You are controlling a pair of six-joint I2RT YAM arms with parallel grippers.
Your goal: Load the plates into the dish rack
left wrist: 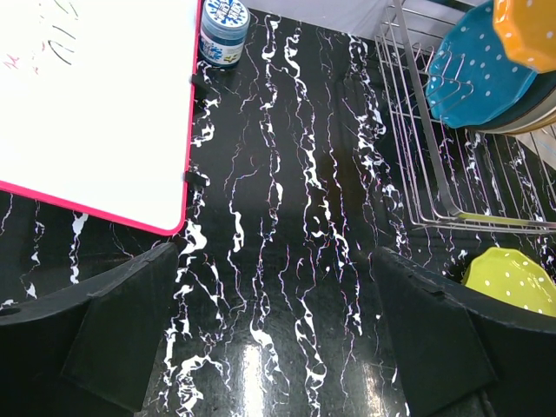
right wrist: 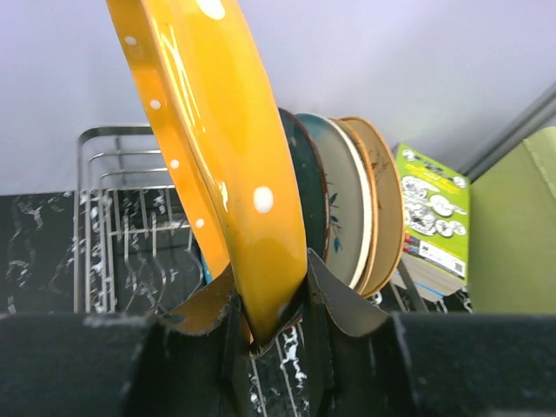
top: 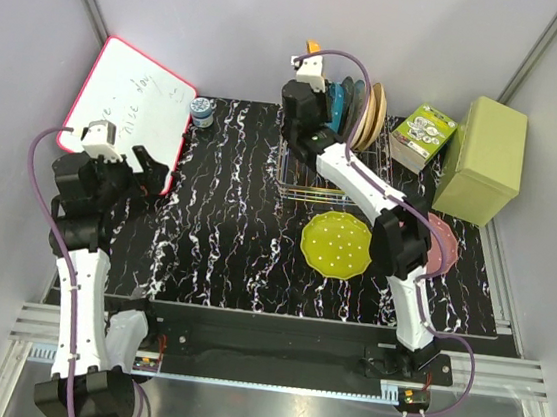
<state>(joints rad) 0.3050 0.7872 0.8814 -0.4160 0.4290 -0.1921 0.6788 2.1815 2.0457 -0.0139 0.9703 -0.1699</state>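
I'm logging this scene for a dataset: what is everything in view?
dish rack: one, chrome, far middle
orange plate: one, orange, white-dotted, gripped above the rack
blue plate: one, bright blue, standing in the rack
other plates: four, dark green, grey-blue, two tan, standing in the rack
yellow-green plate: one, yellow-green, flat before the rack
pink plate: one, pink, flat, right of the yellow-green one
whiteboard: one, red-edged, far left
jar: one, blue-white, beside the whiteboard
printed box: one, green-white, right of rack
olive-green box: one, olive, far right
table: one, black, white-veined
left hand: one, black, open, empty
right hand: one, black, shut on orange plate
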